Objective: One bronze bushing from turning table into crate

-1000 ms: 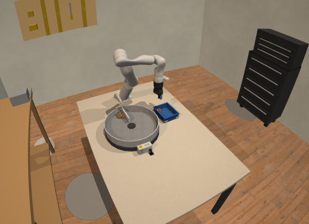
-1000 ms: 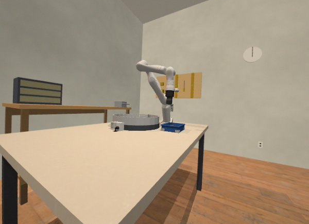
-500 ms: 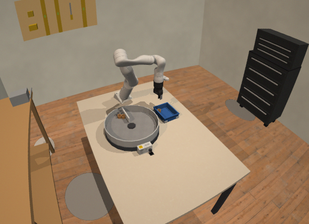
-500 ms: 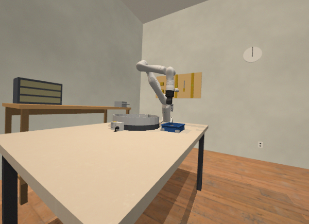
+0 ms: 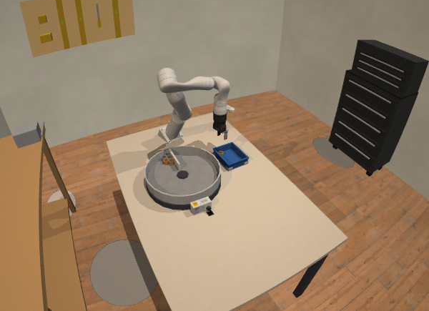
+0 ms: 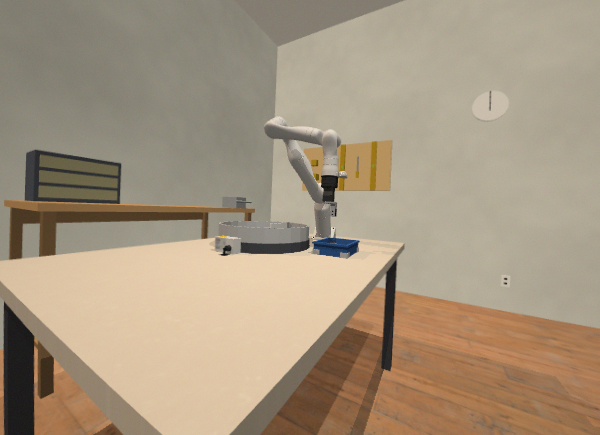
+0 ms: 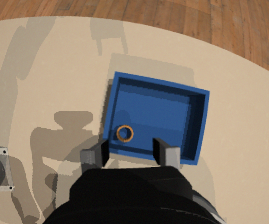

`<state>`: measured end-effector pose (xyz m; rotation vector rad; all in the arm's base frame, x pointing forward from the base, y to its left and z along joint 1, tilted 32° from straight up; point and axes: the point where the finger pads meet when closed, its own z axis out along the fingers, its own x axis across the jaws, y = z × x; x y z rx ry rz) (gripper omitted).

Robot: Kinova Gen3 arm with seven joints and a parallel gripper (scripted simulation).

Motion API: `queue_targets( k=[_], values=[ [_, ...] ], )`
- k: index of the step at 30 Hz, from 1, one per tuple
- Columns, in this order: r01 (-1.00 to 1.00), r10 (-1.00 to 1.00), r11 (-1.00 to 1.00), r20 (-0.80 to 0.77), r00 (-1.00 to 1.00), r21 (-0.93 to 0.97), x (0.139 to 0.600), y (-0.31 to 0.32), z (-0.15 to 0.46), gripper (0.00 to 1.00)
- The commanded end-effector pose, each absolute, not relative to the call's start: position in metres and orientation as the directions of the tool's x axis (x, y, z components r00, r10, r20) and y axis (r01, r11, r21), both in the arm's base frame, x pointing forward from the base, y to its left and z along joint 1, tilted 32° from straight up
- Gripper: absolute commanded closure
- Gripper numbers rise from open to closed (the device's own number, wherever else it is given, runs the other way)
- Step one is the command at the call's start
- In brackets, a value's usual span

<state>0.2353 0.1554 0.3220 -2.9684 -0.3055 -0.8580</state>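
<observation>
No text, brand, number or sign can be read. The small white rectangular box [image 5: 201, 206] [image 6: 228, 245] beside the grey round turning table [image 5: 183, 197] [image 6: 264, 234] bears a yellow square patch and faint grey marks, too small to make out. The round white wall clock [image 6: 490, 105] shows dark hands but no legible numerals.

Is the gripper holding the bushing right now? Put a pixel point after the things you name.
No, the bushing [image 5: 221, 153] [image 7: 118, 133] lies inside the blue crate [image 5: 242, 163] [image 6: 336, 248] [image 7: 203, 125], below the gripper's [image 5: 222, 134] [image 6: 332, 215] [image 7: 131, 150] open fingers.
</observation>
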Motion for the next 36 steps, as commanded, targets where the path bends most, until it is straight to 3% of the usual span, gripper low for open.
queue_targets(
  k=[1, 21, 26, 36],
  values=[
    [0.198, 0.178, -0.98, 0.532, 0.828, 0.019, 0.2353, 0.1557, 0.3223, 0.0],
    [0.198, 0.178, -0.98, 0.532, 0.828, 0.019, 0.2353, 0.1557, 0.3223, 0.0],
    [0.375, 0.386, -0.918, 0.517, 0.764, 0.132, 0.2382, 0.1578, 0.3314, 0.0],
    [0.375, 0.386, -0.918, 0.517, 0.764, 0.132, 0.2382, 0.1578, 0.3314, 0.0]
  ],
)
